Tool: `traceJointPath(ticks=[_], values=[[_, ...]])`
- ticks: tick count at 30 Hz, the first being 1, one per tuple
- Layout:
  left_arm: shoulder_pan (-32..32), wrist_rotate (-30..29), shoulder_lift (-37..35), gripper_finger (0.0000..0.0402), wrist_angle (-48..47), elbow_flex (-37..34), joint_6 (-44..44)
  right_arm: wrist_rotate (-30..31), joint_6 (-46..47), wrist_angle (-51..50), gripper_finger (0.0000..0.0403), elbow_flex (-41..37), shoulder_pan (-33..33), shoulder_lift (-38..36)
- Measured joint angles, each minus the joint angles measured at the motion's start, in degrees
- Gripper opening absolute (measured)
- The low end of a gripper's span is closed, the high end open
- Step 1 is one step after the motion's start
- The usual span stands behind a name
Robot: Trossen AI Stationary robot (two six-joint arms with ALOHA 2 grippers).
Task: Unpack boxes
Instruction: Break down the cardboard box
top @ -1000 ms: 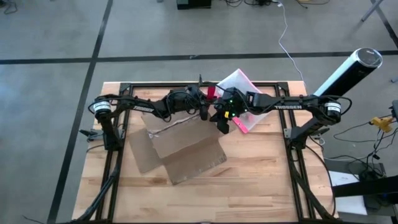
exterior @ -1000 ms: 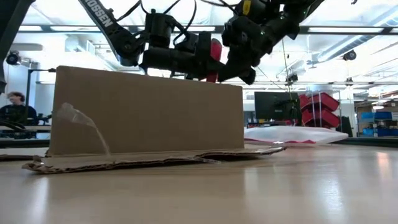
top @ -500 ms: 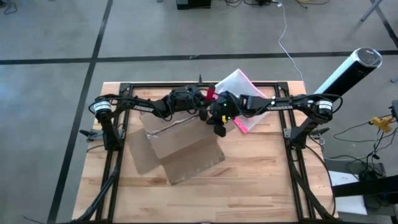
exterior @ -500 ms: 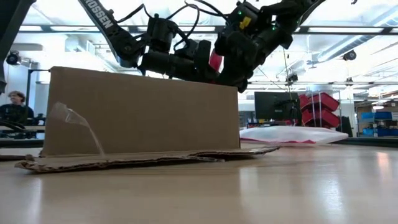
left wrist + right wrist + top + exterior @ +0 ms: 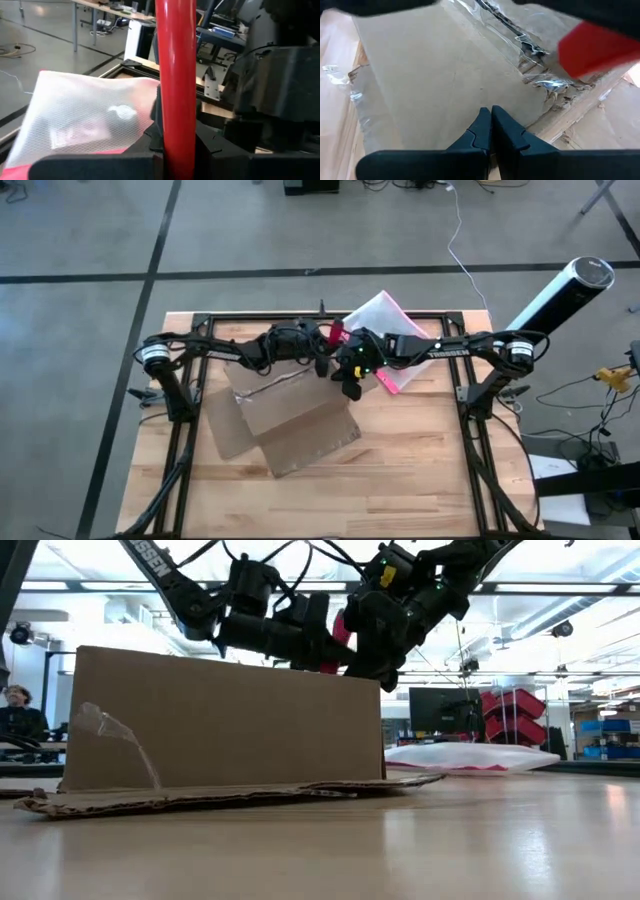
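Observation:
The brown cardboard box [image 5: 295, 415] lies left of the table's middle, flaps spread on the wood and clear tape [image 5: 520, 37] peeling along its seam. My left gripper [image 5: 333, 345] hovers over the box's far right corner, shut on a red bar-shaped tool [image 5: 175, 60]. Just right of it, my right gripper [image 5: 350, 385] is shut with its tips at the box's top [image 5: 435, 65]. A translucent pink-edged pouch [image 5: 385, 315] lies flat on the table behind both grippers. My left gripper pinches the red tool's lower stretch [image 5: 175, 135] between its two fingers, which lie across it. The tool stands up out of the fingers, lifted clear of box and table [image 5: 342, 628]. My right gripper sets its shut fingertips [image 5: 487, 117] on the box's top face near the right end [image 5: 372, 675], slanting down from the table's right. The box rests on the table.
A black frame [image 5: 455, 380] runs around the table top, carrying both arms. A white-and-black cylinder [image 5: 560, 290] leans beyond the right edge. Bare wood [image 5: 420, 470] lies in front of and right of the box. A person [image 5: 15, 710] sits in the room behind.
My right gripper has moved toward the table's left and slightly down onto the box's top. The box has slid a little toward the left in the low view. My left gripper keeps the red tool and has drawn slightly left with it.

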Motion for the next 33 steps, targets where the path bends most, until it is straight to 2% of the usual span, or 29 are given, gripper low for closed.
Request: traceJointPath(ticks=[12,15,19,21,33], values=[[0.3,-0.2,-3.6,0.0023,-2.0,-1.0,0.9,-1.4,1.4,1.5,0.0000,-0.4,-0.9,-2.2],[0.3,0.9,-5.1,0.0023,-2.4,-1.0,0.9,1.7,1.9,1.3,0.0000,0.4,-1.4,-5.1],[0.3,0.9,-7.2,0.0023,-4.2,-1.0,2.9,10.6,1.6,2.1,0.0000,0.7,-3.0,-8.7],[0.3,0.9,-7.7,0.0023,-5.0,-1.0,3.5,13.0,1.5,2.2,0.0000,0.7,-4.1,-9.0],[0.2,2.2,-8.2,0.0023,-7.0,-1.0,3.7,12.8,3.2,4.5,0.0000,8.7,-6.4,-7.1]])
